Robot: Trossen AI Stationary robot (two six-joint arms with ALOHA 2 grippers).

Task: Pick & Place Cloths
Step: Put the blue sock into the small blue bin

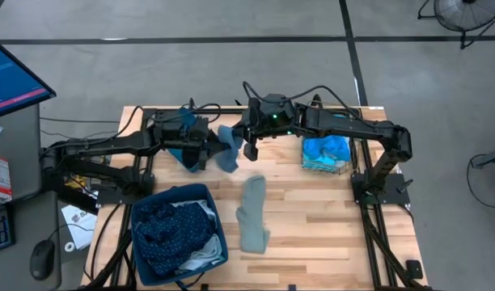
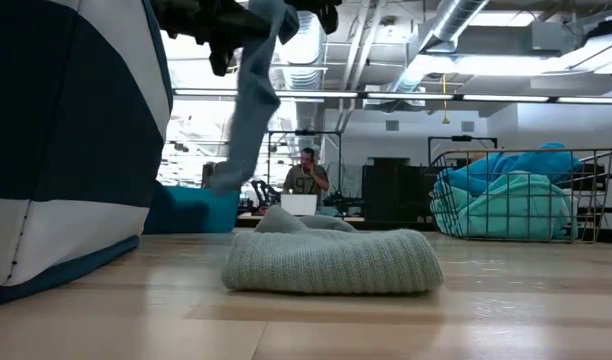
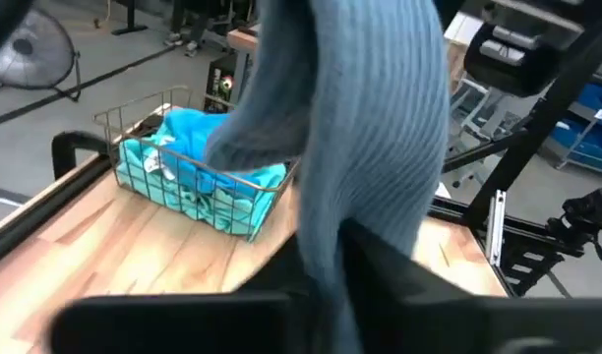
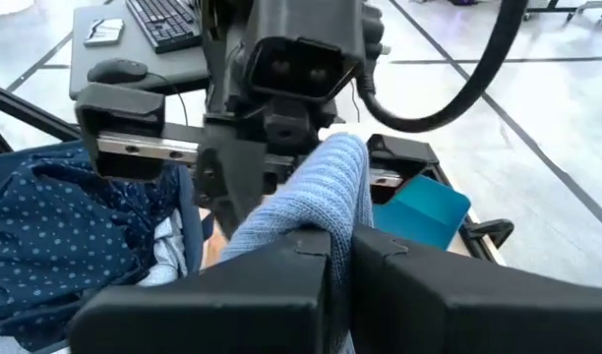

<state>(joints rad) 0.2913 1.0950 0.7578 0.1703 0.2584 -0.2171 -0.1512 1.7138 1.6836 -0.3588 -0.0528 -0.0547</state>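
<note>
A pale grey-blue ribbed cloth point(image 1: 228, 153) hangs in the air between my two grippers, above the table's far middle. My left gripper point(image 1: 209, 149) comes from the left and is shut on it. My right gripper point(image 1: 249, 148) comes from the right and is shut on it too. A small grey-green cloth point(image 1: 253, 214) lies flat on the table's middle. A navy dotted cloth point(image 1: 171, 234) lies in the dark-blue bin point(image 1: 217, 212). Turquoise and bright blue cloths point(image 1: 326, 150) fill the wire basket point(image 1: 341, 169). My left gripper pinches the grey-blue cloth's upper part point(image 3: 326, 231) between its two fingers, coming about level from the table's left. The cloth is clear of the table. My right gripper pinches a bunched upper end of the same cloth point(image 4: 332, 218) between its fingers, slanting down from the table's right. The rest of the cloth point(image 2: 241, 120) hangs slack below.
A teal object point(image 1: 181, 158) lies on the table below my left gripper. The bin stands at the near left and the basket at the far right. A desk with a mouse point(image 1: 42, 259) is left of the table. A person point(image 2: 306, 175) sits in the room beyond.
</note>
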